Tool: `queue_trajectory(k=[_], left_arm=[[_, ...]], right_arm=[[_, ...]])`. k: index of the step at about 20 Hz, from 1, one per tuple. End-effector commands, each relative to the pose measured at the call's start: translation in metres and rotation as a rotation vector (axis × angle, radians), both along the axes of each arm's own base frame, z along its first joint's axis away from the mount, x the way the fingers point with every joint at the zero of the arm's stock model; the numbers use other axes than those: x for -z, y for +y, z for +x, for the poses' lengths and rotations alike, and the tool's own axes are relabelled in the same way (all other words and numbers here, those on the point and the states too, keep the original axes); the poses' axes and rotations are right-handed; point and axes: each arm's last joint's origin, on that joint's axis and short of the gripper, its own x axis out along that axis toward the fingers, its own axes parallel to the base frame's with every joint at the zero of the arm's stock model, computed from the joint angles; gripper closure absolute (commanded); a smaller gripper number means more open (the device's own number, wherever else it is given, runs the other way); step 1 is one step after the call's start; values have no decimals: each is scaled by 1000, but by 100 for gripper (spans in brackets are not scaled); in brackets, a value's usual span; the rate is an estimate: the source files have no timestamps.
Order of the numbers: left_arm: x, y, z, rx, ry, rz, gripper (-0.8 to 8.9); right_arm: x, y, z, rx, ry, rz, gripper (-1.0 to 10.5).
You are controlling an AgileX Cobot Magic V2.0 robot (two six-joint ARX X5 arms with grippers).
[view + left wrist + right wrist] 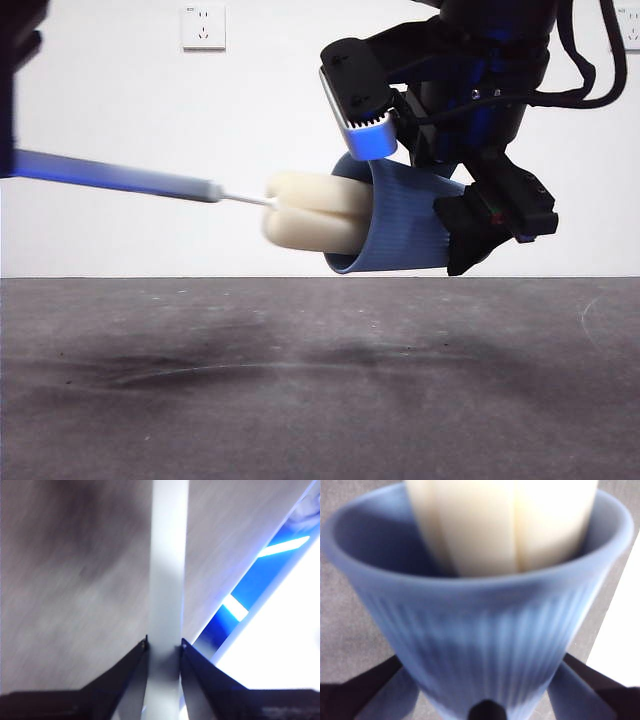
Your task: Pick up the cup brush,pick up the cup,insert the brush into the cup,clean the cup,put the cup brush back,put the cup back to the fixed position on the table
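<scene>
The cup [405, 225] is blue, marked all around with fine vertical ribs; in the right wrist view [485, 635] the ribs show as paler and darker blue stripes, blurred. The cup brush [300, 212] has a cream-yellow sponge head split by a darker groove, a thin white stem, and a grey handle tinged blue toward the left; in the left wrist view the handle [167, 580] looks pale grey-white. The right claw [480, 240] is black. The left claw [164, 647] is also black. The table [300, 400] is dark matte grey with faint pale scuffs and darker smudges. The far wall [150, 130] is white, with a white socket [203, 27].
</scene>
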Motion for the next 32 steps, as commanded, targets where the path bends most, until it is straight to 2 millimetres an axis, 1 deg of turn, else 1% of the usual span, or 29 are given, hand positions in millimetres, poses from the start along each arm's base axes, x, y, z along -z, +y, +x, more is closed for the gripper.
queue_trajectory(k=[1,7,9,13,16,21,23,26,32], left_arm=[[3,-6,6,-24,-7,-31,822],[24,-34,23,1,0,-49,822],[30,-43,26,11,15,-68,822],[37,-56,26,22,24,-95,822],[37,-58,22,32,36,-82,822],[40,-43,16,0,31,139,822],[36,-35,16,-25,9,188,822],[26,-21,15,-69,-2,177,822],[3,21,17,-212,-42,136,822]], right_arm=[[2,1,0,-1,8,1,963],[3,2,-1,-17,24,15,963],[3,3,-1,-20,23,15,963],[2,4,-2,-22,22,18,963],[2,3,-2,-13,22,24,963],[2,3,-2,4,19,33,963],[2,3,-1,41,7,47,963],[2,1,-1,110,-6,74,963],[1,-1,0,303,-5,268,963]])
